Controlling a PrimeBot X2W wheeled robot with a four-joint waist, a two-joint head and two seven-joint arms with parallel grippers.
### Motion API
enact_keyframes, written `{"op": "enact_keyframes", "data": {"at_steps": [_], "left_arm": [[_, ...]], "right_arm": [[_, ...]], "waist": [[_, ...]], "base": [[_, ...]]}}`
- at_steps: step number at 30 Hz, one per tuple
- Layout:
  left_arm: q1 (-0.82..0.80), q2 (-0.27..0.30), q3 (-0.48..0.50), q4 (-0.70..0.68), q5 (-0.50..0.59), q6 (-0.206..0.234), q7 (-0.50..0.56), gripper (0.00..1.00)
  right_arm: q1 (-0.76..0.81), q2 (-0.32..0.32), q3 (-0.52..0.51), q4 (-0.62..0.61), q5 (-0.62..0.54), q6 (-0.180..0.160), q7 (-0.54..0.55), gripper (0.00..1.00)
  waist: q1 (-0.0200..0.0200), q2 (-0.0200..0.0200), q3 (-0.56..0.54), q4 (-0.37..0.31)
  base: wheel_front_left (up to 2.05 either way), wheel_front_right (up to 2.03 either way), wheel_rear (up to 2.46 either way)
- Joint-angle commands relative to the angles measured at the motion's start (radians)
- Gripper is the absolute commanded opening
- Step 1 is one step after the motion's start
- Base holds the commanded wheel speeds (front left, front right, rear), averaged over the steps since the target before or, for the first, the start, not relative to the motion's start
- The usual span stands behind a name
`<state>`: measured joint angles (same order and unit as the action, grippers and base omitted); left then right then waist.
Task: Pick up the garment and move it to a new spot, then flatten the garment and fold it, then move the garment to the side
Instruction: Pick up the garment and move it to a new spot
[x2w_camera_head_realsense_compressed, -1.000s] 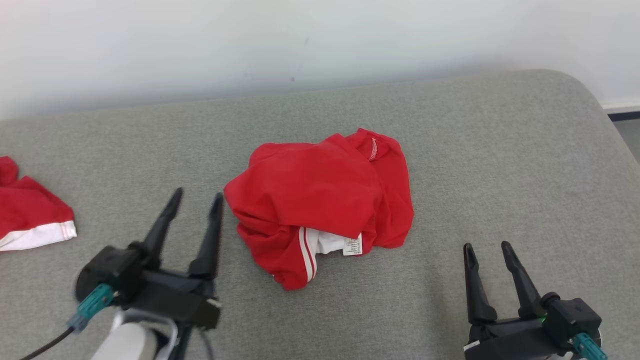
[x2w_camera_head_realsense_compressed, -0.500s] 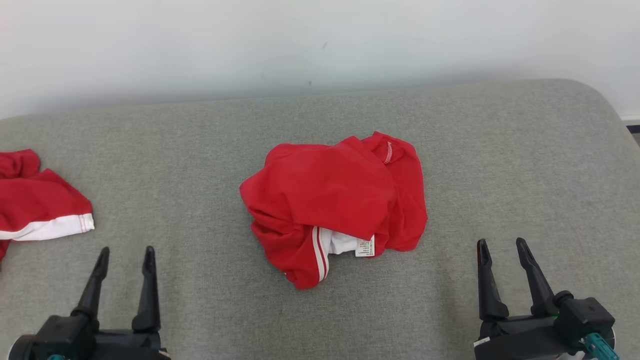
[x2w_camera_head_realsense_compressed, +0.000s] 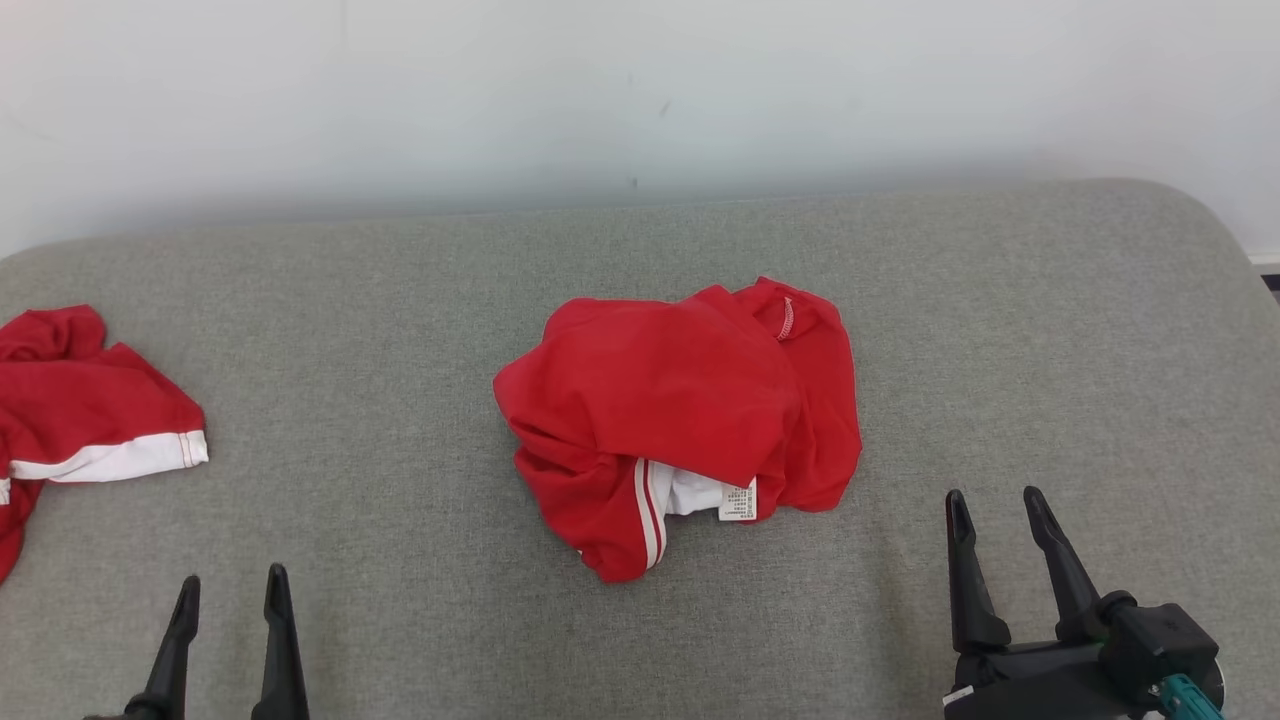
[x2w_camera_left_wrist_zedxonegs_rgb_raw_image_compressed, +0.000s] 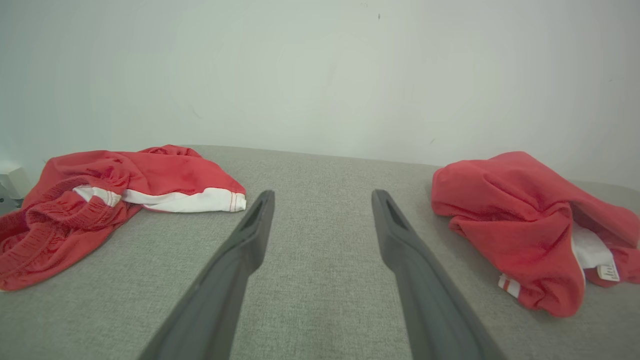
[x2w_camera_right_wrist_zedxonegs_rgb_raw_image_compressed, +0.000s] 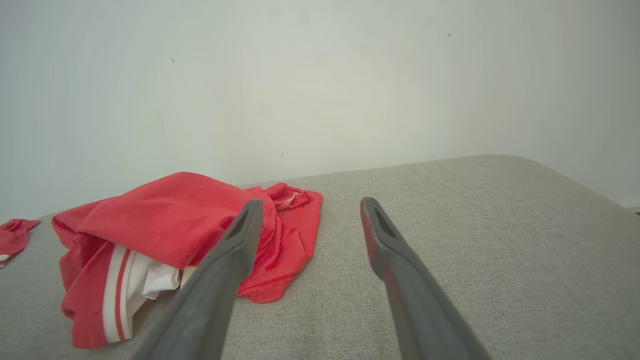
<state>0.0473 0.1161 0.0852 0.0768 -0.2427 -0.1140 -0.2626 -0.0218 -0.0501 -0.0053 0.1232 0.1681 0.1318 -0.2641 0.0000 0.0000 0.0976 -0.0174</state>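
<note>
The crumpled red garment (x2w_camera_head_realsense_compressed: 680, 420) lies on the grey upholstered surface (x2w_camera_head_realsense_compressed: 1000, 330), apart from the left gripper (x2w_camera_head_realsense_compressed: 232, 577) and right gripper (x2w_camera_head_realsense_compressed: 994, 494); both jaws are wide and empty.

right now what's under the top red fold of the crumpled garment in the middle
Peeking out from under the top fold of the red garment: white fabric, a small printed label and a white-striped hem. Anything deeper is covered.

Crumpled red garment (x2w_camera_head_realsense_compressed: 680, 410) blocks frame centre, second garment (x2w_camera_head_realsense_compressed: 90, 410) far left; grey cushion (x2w_camera_head_realsense_compressed: 370, 400) between them lies open.
</note>
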Motion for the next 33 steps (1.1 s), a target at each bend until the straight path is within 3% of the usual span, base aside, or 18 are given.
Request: {"op": "enact_keyframes", "data": {"at_steps": [1,12,33], "left_arm": [[0.018,-0.015,0.016,0.005,0.015,-0.006,-0.003,1.00],[0.059,-0.057,0.028,0.040,0.072,-0.017,-0.003,1.00],[0.091,-0.066,0.013,0.040,0.043,-0.016,-0.003,1.00]], "right_arm": [[0.010,0.000,0.003,0.004,-0.007,-0.002,-0.001,1.00],[0.043,0.000,0.013,0.025,-0.016,-0.002,-0.001,1.00],[0.063,0.000,0.028,0.052,-0.023,-0.002,-0.001,1.00]], "waist": [[0.0000,0.0000,-0.007,-0.002],[0.0000,0.0000,-0.040,-0.005],[0.0000,0.0000,-0.068,0.005]], "base": [[0.00,0.00,0.00],[0.00,0.00,0.00],[0.00,0.00,0.00]]}}
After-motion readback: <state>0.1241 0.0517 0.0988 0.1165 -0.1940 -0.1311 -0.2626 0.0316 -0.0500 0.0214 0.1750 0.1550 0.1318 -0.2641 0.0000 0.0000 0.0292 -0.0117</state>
